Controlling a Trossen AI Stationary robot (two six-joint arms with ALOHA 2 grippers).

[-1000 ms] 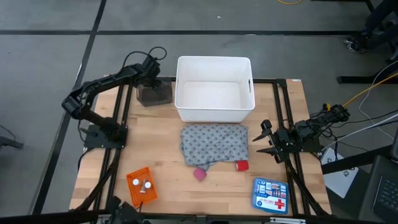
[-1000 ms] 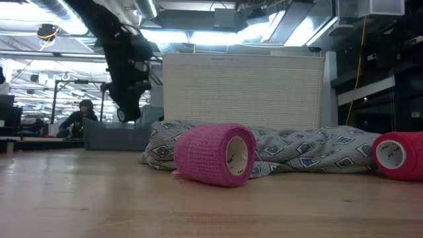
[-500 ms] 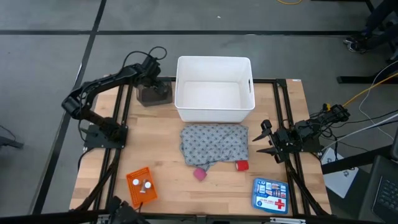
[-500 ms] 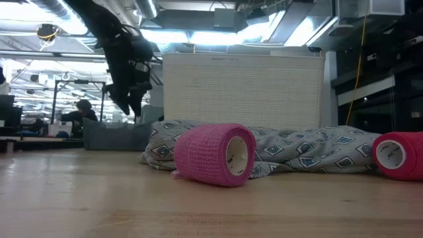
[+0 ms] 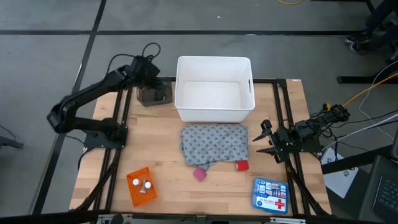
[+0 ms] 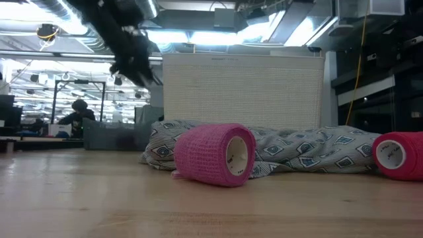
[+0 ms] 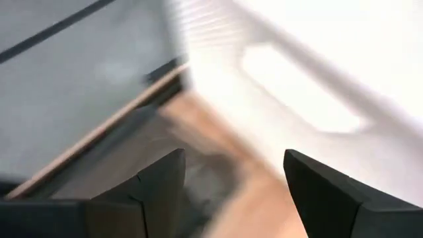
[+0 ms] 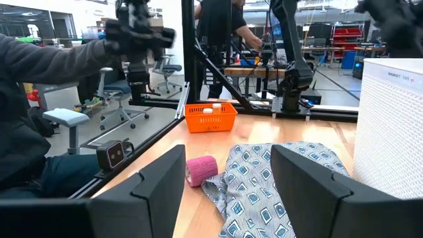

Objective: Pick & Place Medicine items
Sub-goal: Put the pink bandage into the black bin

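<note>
My left gripper [image 5: 151,76] [image 6: 135,63] is open and raised above the black piece [image 5: 154,94] [image 6: 112,135], which rests on the table at the far left, beside the white basket [image 5: 214,89]. The grey dotted cloth [image 5: 214,144] [image 6: 297,149] lies crumpled in front of the basket. A pink roll [image 5: 199,174] [image 6: 215,153] and a red roll [image 5: 241,165] [image 6: 396,155] lie on their sides at the cloth's near edge. White tablets [image 5: 144,185] sit on an orange tray [image 5: 140,185]. My right gripper [image 5: 262,140] [image 8: 228,149] waits open at the table's right edge.
A blue first-aid box [image 5: 271,194] lies at the near right corner. The basket wall [image 7: 304,89] fills much of the left wrist view. People [image 8: 39,86] sit and stand beyond the table's left side. Bare wood [image 5: 155,140] shows left of the cloth.
My left gripper has risen from just above the black piece and tipped, and the arm's elbow has swung out toward the table's left. The black piece has stayed where it was. The right arm has kept still.
</note>
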